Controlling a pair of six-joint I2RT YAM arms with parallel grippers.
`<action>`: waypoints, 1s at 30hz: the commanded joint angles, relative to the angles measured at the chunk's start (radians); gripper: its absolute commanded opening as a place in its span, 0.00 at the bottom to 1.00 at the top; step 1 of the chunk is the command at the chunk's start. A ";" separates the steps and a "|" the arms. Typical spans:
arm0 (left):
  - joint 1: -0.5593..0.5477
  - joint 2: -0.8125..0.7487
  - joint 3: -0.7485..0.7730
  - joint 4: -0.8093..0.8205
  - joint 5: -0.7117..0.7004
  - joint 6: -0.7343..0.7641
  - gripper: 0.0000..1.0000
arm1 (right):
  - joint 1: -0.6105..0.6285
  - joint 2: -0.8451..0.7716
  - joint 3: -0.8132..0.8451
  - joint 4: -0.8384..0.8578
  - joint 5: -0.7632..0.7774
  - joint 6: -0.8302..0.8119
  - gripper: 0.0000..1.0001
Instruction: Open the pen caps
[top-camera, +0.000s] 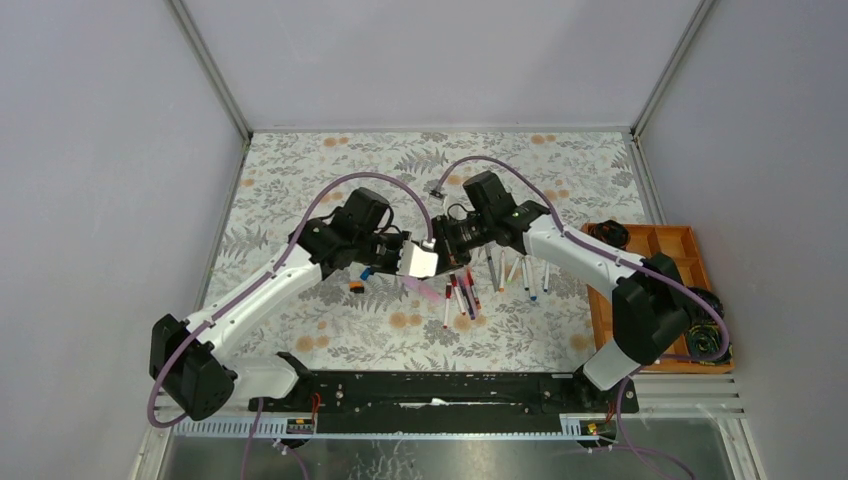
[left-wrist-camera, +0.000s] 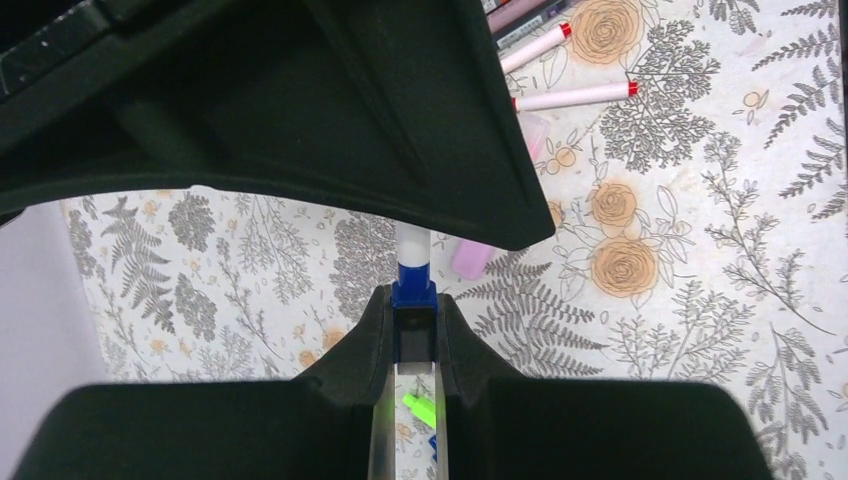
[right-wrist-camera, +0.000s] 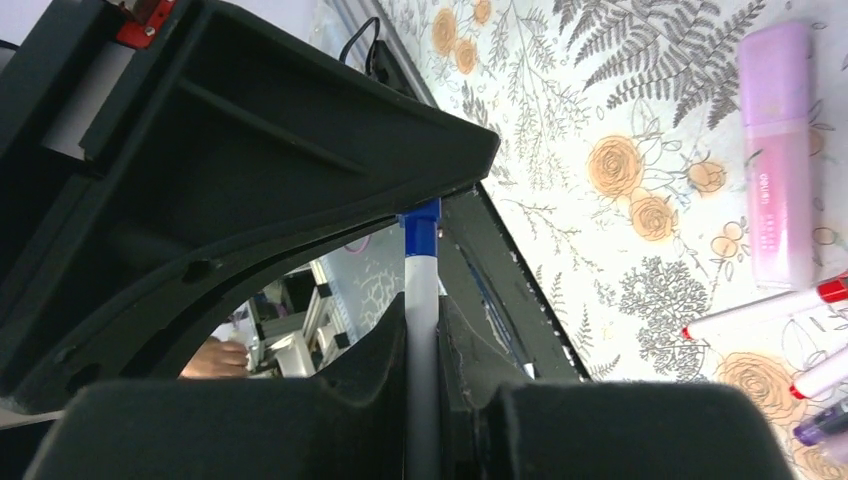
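Note:
One pen is held between both grippers above the table. My left gripper (left-wrist-camera: 414, 320) is shut on its blue pen cap (left-wrist-camera: 414, 292), and the white barrel (left-wrist-camera: 412, 243) runs up into the right gripper's black body. My right gripper (right-wrist-camera: 421, 320) is shut on that white barrel (right-wrist-camera: 421, 290), with the blue cap (right-wrist-camera: 419, 225) at its far end, inside the left jaws. From above, the left gripper (top-camera: 405, 255) and right gripper (top-camera: 452, 243) meet at mid-table. Several other pens (top-camera: 465, 295) lie just below them. A green cap (left-wrist-camera: 420, 407) lies under the left fingers.
A pink highlighter (right-wrist-camera: 777, 160) lies on the floral cloth near red-tipped pens (right-wrist-camera: 760, 310). An orange cap (top-camera: 356, 287) lies left of the pens. An orange tray (top-camera: 650, 290) stands at the right edge, by the right arm.

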 joint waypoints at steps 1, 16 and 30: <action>0.116 0.001 -0.027 -0.133 -0.226 0.071 0.00 | -0.071 -0.083 -0.066 -0.205 0.093 -0.046 0.00; 0.314 0.014 -0.105 -0.005 -0.321 0.184 0.00 | -0.101 -0.227 -0.122 -0.277 0.227 -0.071 0.00; 0.249 0.008 -0.085 -0.079 -0.040 0.024 0.00 | -0.166 -0.320 -0.119 -0.267 0.396 -0.058 0.00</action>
